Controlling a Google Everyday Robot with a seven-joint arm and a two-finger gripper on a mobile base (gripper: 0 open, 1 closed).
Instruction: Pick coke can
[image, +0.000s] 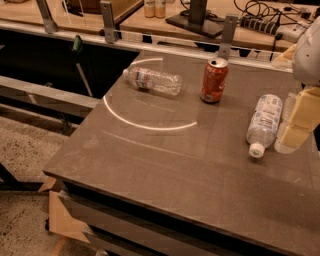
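- Standing upright toward the far side of a dark grey-brown flat tabletop (165, 170) is the small red-orange aluminium coke can (214, 81), with white markings and a silver top rim.
- A clear plastic water bottle (155, 81) lies on its side to the left of the can, near but apart.
- A second clear plastic bottle (264, 122) lies to the can's right, nearer the front (white cap toward the near edge).
- The pale yellow gripper (295, 131) hangs at the right edge, just beside that second bottle and well apart from the can; it is open.
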